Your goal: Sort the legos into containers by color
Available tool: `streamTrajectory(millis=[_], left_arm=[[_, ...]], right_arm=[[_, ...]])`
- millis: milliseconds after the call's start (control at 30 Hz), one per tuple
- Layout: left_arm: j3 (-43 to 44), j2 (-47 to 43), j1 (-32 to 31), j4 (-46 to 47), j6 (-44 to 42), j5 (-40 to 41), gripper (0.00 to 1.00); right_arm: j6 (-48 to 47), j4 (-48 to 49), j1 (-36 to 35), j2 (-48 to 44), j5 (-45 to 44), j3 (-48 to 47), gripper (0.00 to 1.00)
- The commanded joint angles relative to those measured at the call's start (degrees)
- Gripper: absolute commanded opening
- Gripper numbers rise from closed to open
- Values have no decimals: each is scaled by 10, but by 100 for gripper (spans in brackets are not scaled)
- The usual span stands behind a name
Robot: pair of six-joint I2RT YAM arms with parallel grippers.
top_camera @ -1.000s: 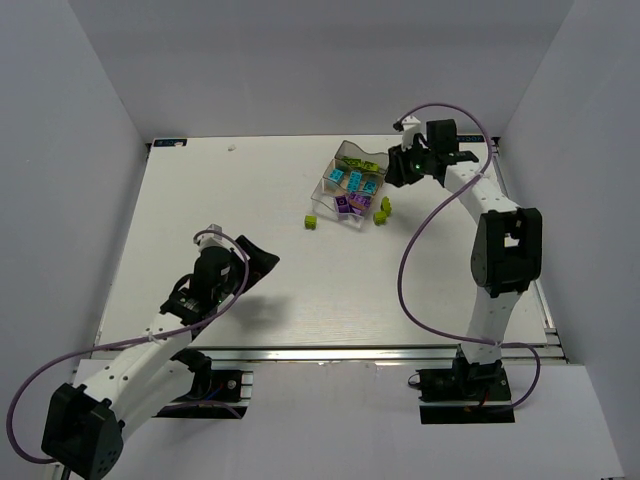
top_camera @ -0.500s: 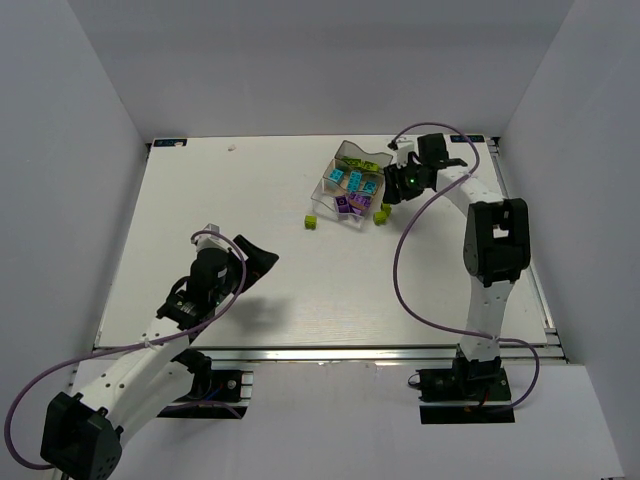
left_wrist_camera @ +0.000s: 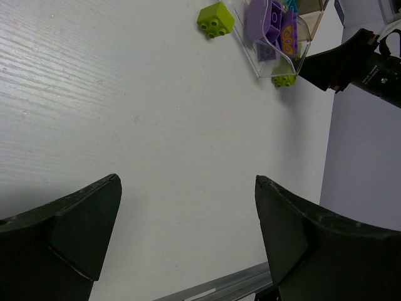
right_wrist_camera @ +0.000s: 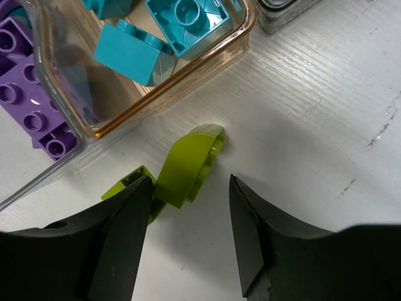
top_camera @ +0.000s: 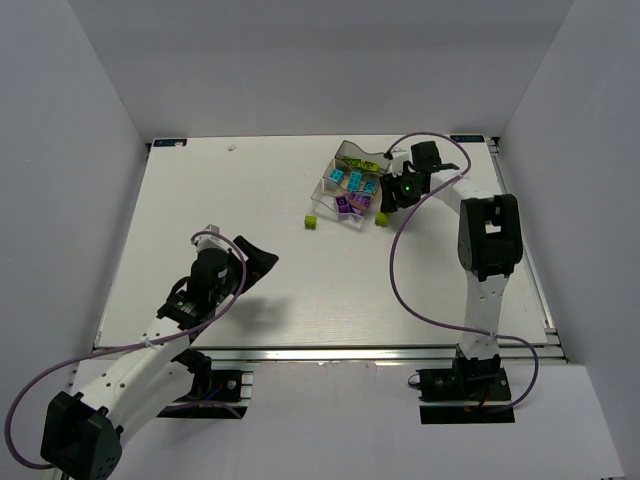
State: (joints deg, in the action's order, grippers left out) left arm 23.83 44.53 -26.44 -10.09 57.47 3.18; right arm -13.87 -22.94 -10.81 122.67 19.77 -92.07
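1. Your right pincer (top_camera: 388,196) has swung in from the tray's 3 o'clock side to its 5 o'clock corner. Its jaws have widened on the way and now stand partly apart, holding nothing.
2. On the right wrist view they straddle a curved green brick (right_wrist_camera: 188,164) lying on the tabletop (right_wrist_camera: 326,125), just beside the tray (right_wrist_camera: 182,78). The right finger is clear of it. The left finger is hard up against it, and you cannot tell whether they touch.
3. This looks like the line-up for picking that brick, so the greens are what is left to sort.
4. A second green brick (right_wrist_camera: 128,183) pokes out behind the left finger and crowds the grasp. Closing may pinch or shove it.
5. The tray wall sits close at the brick's 11 o'clock. The cyan bricks (right_wrist_camera: 182,15) and purple bricks (right_wrist_camera: 25,106) already lie inside.
6. A third green brick (top_camera: 312,221) sits alone at the tray's 8 o'clock.
7. Your left pincer (left_wrist_camera: 187,188) hangs wide and empty at the tabletop's 7 o'clock, well apart from everything.
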Motion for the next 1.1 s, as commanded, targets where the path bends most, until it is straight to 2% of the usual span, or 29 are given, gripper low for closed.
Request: streamTrajectory(millis=[0,200,400,467,500,667,900,1067], left_arm=[[-8,-1,-1,0,1,2,96],[-8,-4,0,-5,2,2,96],[-12,-6,-1,-2,3,2,96],[-13,-6,-1,1,4,2,96],[-15,-6,-1,2,5,2,96],[-10,-2,-1,5,3,3,96],[-17,0,-1,19,4,1,96],[-20,2,-1,26,4,-4,96]], right_arm=[[7,13,-5,9,-9,-14,57],[17,25,-7,17,-32,-11,52],[15,28,-7,12,-40,-9,36],[7,26,-6,3,-37,-3,28],[4,26,-5,-2,-35,1,20],[-1,27,5,-47,-22,35,2],[-64,21,24,-131,13,81,0],[-128,10,32,-168,50,62,0]])
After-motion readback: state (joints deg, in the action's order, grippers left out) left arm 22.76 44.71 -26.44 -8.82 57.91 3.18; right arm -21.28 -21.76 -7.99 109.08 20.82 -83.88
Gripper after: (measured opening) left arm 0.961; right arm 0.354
